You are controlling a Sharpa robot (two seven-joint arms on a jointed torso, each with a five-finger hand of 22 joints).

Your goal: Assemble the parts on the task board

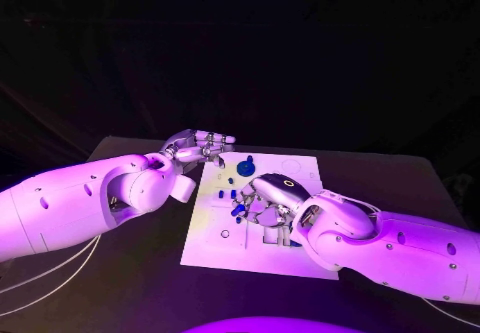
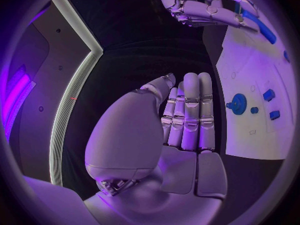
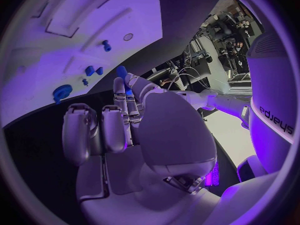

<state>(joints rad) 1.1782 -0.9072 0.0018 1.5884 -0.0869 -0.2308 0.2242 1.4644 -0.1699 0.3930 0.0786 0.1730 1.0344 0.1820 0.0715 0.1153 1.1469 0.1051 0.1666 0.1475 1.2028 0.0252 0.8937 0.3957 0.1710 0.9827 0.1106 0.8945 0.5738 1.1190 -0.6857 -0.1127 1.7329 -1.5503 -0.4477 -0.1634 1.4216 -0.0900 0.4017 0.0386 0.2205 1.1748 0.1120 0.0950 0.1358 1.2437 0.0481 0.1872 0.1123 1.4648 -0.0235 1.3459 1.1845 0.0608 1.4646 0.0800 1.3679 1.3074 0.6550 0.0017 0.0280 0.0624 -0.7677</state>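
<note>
White task board (image 1: 262, 244) lies in the centre of the head view on the black table (image 1: 120, 291), long side running up-down. A blue round gear-like part (image 1: 246, 167) sits near the board's upper edge, small blue parts (image 1: 230, 194) below it around mid-board. Right hand (image 1: 268, 201) comes in from the lower right and sits over the board's middle, fingers curled down around a longer blue part (image 1: 239, 208) at its fingertips; it holds that piece, pinched between thumb and fingers, which the left wrist view also shows as a blue bar (image 2: 262, 30) under the right hand (image 2: 206, 5) at the top of the circle. In the right wrist view the hand (image 3: 134, 135) has fingers bent inward, a blue bit (image 3: 122, 73) at the fingertips, board (image 3: 56, 45) in the upper left with the gear (image 3: 62, 92) and small parts (image 3: 94, 70) on it. Left hand (image 1: 200, 147) is at the board's upper left corner, just off its edge, holding nothing; in the left wrist view its fingers (image 2: 190, 115) are straight and pressed together side by side, thumb alongside, palm (image 2: 162, 155) flat, board (image 2: 250, 135) to the right with the gear (image 2: 238, 104) and two small blue blocks (image 2: 270, 105).
</note>
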